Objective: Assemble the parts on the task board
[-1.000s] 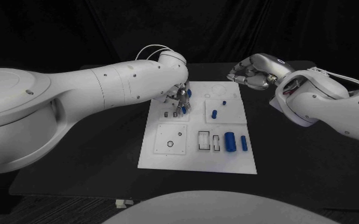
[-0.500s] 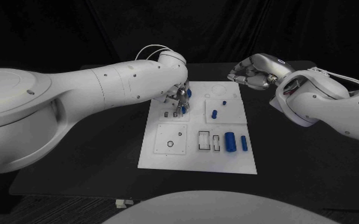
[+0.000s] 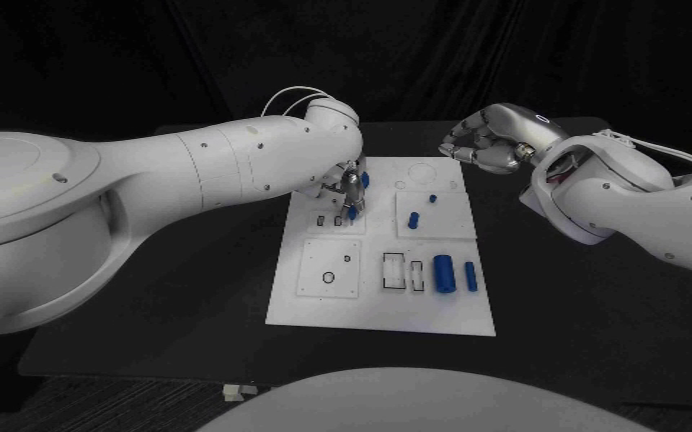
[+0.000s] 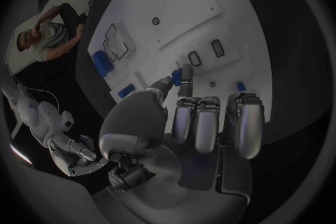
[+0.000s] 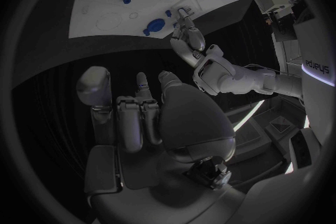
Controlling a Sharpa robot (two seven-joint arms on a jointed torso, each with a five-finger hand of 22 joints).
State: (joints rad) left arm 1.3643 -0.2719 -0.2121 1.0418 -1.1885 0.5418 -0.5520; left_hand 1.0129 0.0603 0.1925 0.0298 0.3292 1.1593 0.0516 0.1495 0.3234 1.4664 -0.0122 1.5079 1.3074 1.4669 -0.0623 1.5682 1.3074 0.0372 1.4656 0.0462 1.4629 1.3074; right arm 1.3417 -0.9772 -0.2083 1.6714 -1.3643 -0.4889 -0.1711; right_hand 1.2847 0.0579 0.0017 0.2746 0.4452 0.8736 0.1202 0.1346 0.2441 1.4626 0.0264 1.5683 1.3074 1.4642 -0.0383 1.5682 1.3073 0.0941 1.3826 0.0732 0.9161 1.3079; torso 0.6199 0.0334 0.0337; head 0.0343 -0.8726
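While the left hand (image 3: 346,190) is pinching a small blue part (image 4: 177,76) over the slots at the task board's (image 3: 378,314) upper left in the head view, the right hand (image 3: 483,142) is hovering curled and empty beyond the board's upper right corner. Any tilt risks jamming the part against a slot's edge.
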